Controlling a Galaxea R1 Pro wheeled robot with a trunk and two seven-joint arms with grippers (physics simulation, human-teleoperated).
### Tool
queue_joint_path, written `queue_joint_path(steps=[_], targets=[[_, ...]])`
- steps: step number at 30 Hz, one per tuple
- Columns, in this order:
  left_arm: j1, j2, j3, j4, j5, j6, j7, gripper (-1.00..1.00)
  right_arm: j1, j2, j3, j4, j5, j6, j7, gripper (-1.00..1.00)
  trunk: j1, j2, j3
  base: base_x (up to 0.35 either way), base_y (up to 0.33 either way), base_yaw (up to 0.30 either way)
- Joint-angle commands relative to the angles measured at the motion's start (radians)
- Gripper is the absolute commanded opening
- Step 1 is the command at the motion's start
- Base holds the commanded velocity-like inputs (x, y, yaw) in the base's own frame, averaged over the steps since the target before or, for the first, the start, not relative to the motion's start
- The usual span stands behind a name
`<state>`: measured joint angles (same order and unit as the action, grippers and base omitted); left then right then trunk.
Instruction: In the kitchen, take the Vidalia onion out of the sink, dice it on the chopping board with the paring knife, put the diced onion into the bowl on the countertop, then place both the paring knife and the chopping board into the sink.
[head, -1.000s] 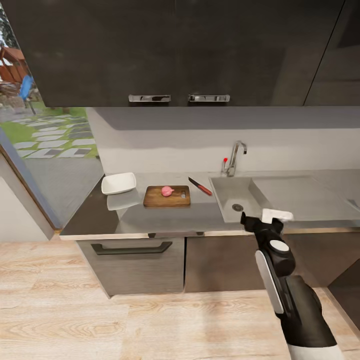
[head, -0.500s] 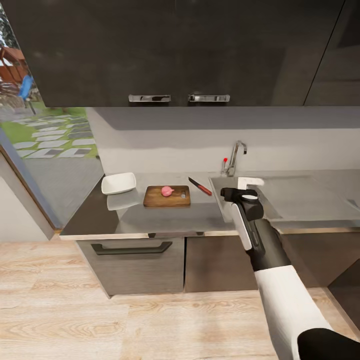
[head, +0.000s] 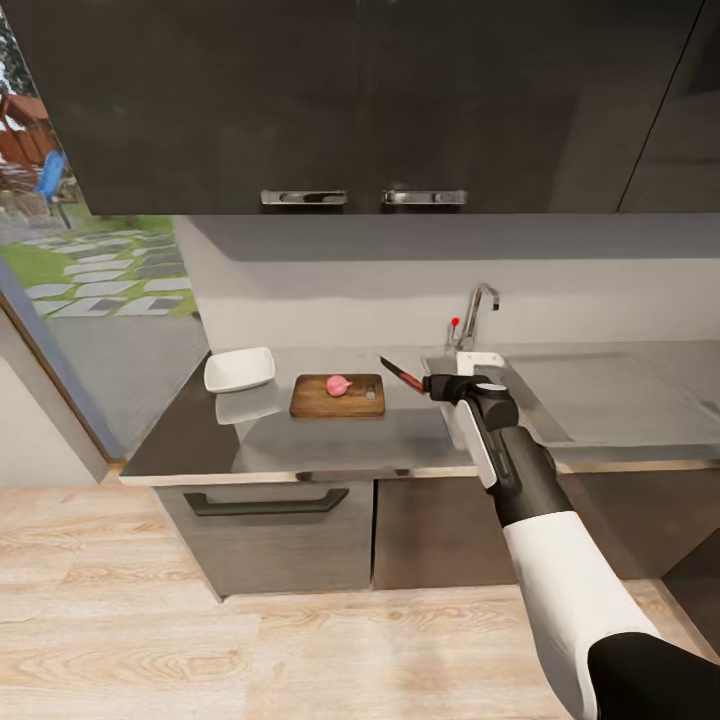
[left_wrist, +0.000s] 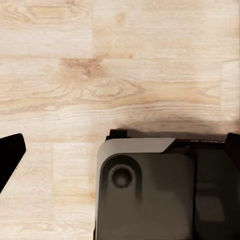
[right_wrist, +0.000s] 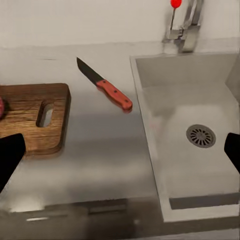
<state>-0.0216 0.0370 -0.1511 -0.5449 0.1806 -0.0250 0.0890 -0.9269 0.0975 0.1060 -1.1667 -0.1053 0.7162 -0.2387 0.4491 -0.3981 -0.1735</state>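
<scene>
**Right claw nearing knife, onion on board**

Grey worktop (head: 330, 435) spans mid-frame under dark cabinets. Onion (head: 337, 385) sits on board (head: 337, 395), center-left; bowl (head: 239, 369) further left. Knife (right_wrist: 104, 85) lies flat between board and sink (right_wrist: 200, 145), handle toward the sink. Right claw (head: 440, 385) hovers just right of the knife, fingers spread wide, empty. Left claw (left_wrist: 10, 160): empty, over the floor. Knife looks light, stiff, thin; pinch the red handle mid-length, likely slippery on glossy top.
</scene>
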Motion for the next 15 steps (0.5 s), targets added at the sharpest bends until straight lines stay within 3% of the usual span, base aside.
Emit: queue_joint_path(steps=[1,9,15], targets=[[-0.001,0.001,-0.008,0.0,0.01,-0.003,0.008,1.0,-0.001,-0.001,0.001,-0.001,-0.01,0.003,-0.003,1.0,0.001,-0.002,-0.002,0.188,0.146,0.0],[-0.001,0.001,-0.008,0.0,0.008,-0.003,0.008,1.0,-0.001,-0.003,0.001,-0.001,-0.008,0.003,0.005,1.0,0.001,-0.002,-0.002,0.219,0.157,0.0],[-0.001,0.001,-0.006,0.0,0.008,-0.003,0.008,1.0,-0.001,-0.007,0.001,-0.001,-0.008,0.002,0.006,1.0,0.001,-0.002,-0.002,0.232,0.014,0.0]])
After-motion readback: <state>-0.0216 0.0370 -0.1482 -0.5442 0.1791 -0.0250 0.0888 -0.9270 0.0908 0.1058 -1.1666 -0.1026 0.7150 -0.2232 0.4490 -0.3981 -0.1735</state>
